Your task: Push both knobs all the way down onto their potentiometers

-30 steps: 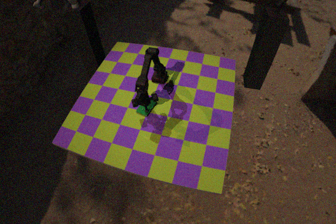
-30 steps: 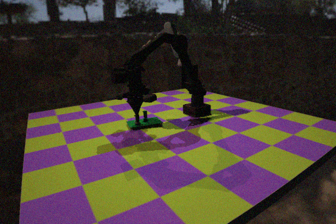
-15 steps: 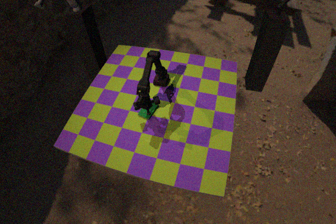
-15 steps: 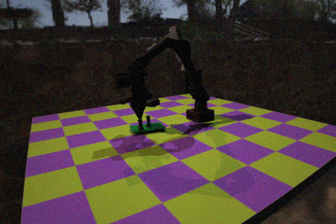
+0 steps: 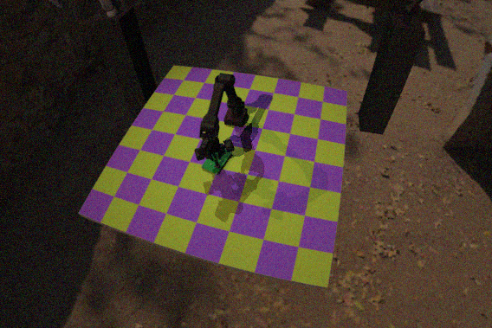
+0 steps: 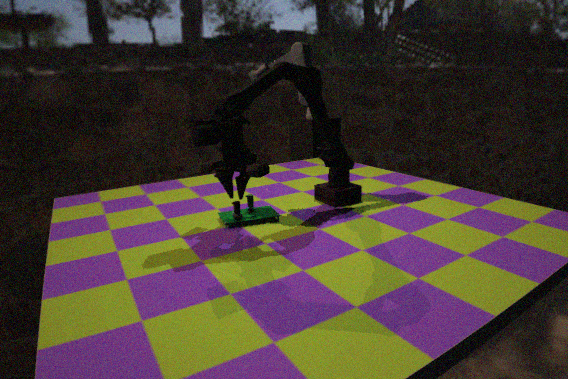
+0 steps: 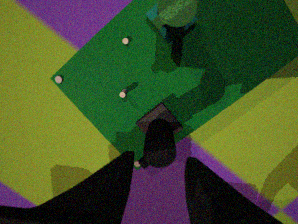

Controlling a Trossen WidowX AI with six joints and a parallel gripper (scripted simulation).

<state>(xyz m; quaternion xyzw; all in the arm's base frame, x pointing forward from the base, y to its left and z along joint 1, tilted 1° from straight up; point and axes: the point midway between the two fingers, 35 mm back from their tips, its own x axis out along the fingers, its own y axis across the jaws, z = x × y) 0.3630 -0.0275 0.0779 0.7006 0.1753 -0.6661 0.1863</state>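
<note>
A green circuit board (image 5: pixel 213 164) (image 6: pixel 252 217) (image 7: pixel 97 82) stands on the purple and yellow checkered table (image 5: pixel 268 219) (image 6: pixel 320 278). Two dark knobs rise from it. In the exterior view the left knob (image 6: pixel 236 208) stands lower than the right knob (image 6: pixel 250 201). In the wrist view the near knob (image 7: pixel 160 142) sits on its brown potentiometer at the board's edge, and the far knob (image 7: pixel 177 12) is at the top. My gripper (image 6: pixel 235 195) (image 7: pixel 159 162) (image 5: pixel 215 151) hangs just above the near knob, its fingers apart and holding nothing.
The arm's base (image 6: pixel 338 194) stands on the table behind and to the right of the board. Dark posts (image 5: pixel 138 52) (image 5: pixel 387 76) stand on the ground to the left and right of the table, near its far corners.
</note>
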